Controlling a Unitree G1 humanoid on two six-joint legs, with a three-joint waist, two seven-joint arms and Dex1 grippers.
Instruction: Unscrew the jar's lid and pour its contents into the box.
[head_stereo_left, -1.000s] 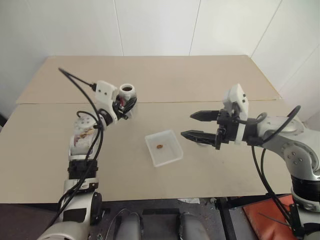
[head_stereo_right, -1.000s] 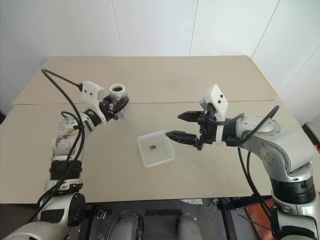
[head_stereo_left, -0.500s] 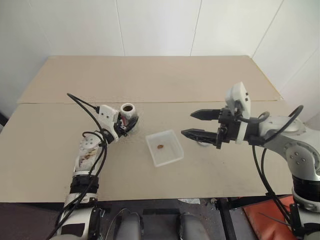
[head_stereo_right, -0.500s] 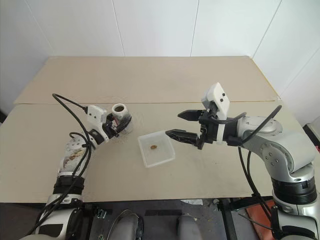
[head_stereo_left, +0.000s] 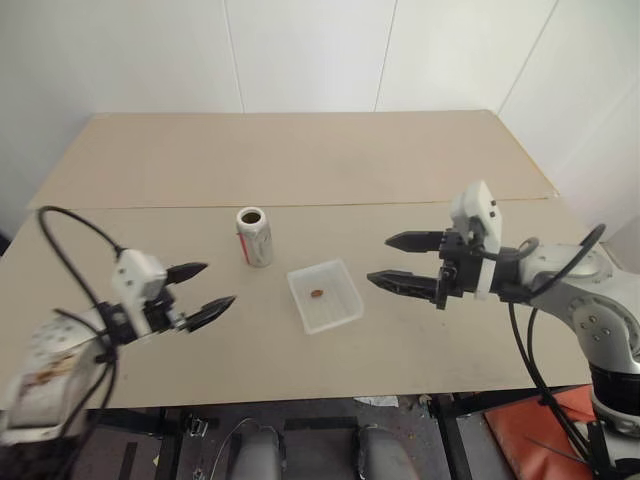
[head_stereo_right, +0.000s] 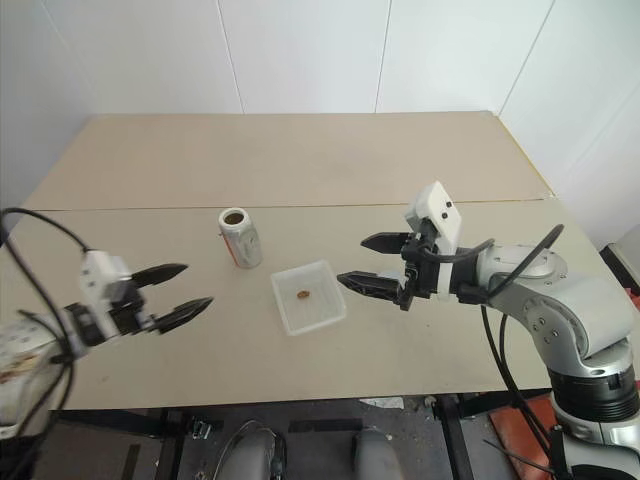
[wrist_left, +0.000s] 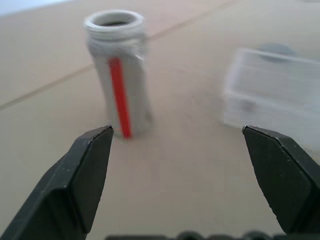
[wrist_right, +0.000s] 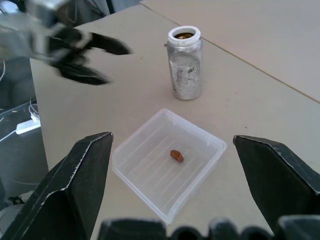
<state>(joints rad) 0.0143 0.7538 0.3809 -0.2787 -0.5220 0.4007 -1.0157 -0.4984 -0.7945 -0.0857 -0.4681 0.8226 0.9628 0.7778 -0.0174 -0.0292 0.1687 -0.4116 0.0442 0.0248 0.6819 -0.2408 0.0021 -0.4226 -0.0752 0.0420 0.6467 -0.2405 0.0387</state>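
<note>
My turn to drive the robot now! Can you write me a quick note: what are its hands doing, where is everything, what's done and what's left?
Left gripper: open, empty, near the table's front edge, apart from the jar.
Right gripper: open, empty, hovering just right of the box.
Jar: upright on the table, lid off, mouth open, just left of the box and behind it.
Box: mid-table, with one small brown nugget lying inside.
Lid: something grey shows blurred behind the box in the left wrist view; cannot tell if that is it.
Done: jar unscrewed, nugget in the box, jar set down.
Left: probably nothing; maybe check the jar is empty.
</note>
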